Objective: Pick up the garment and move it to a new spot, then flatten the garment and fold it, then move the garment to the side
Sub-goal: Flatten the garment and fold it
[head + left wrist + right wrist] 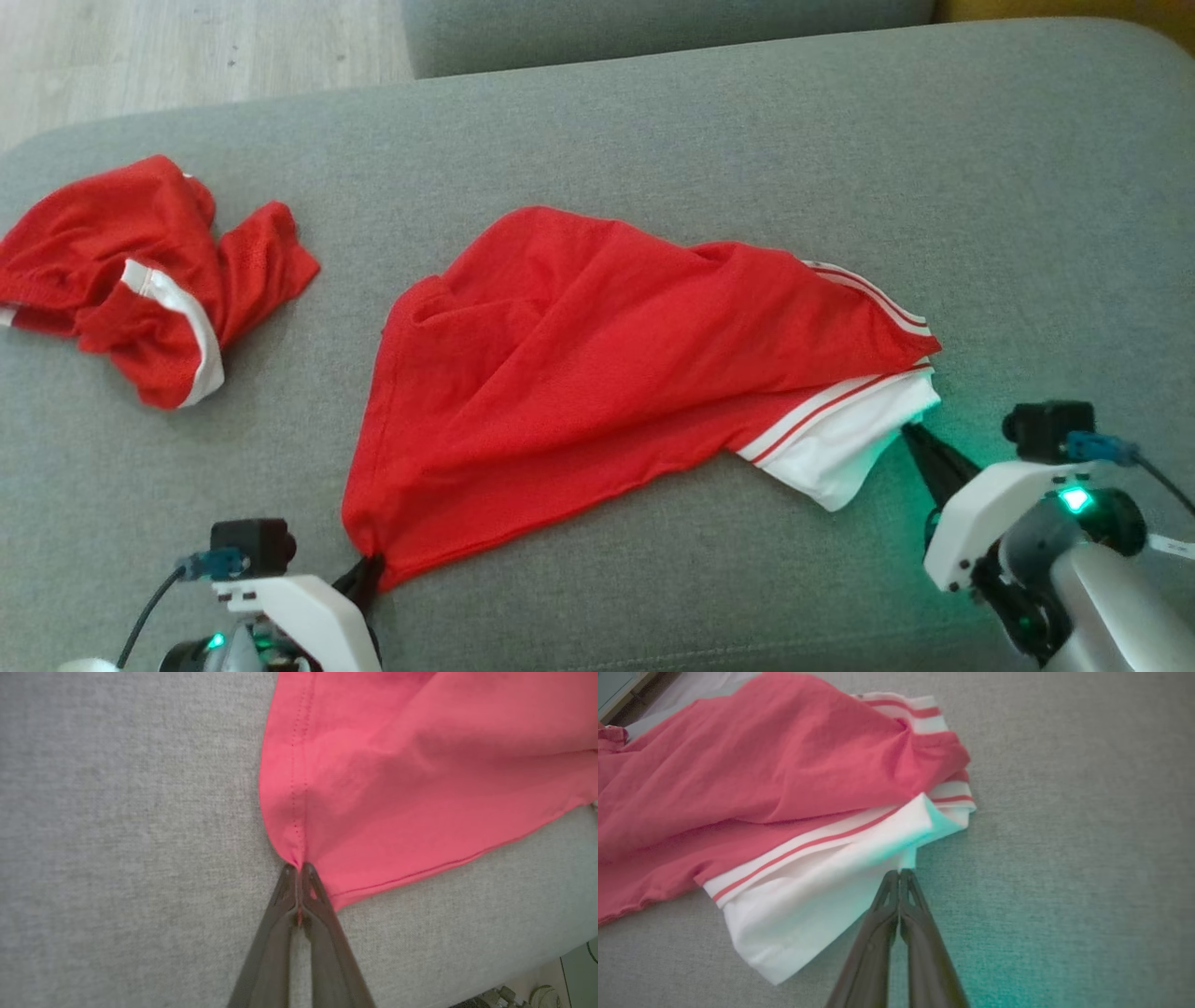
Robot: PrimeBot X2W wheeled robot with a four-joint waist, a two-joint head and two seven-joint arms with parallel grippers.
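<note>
The garment is red with a white, red-striped band and lies rumpled on the grey cushion. My left gripper is shut on its near left corner. In the left wrist view, the red hem is pinched at the seam between the tips of my left gripper. My right gripper is shut at the right end of the white band. In the right wrist view, the tips of the right gripper meet on a drawn-down edge of the garment's white cloth.
A second red garment with white trim lies crumpled at the cushion's far left. Another grey cushion sits behind, with wooden floor at the upper left. Bare cushion surrounds the held garment.
</note>
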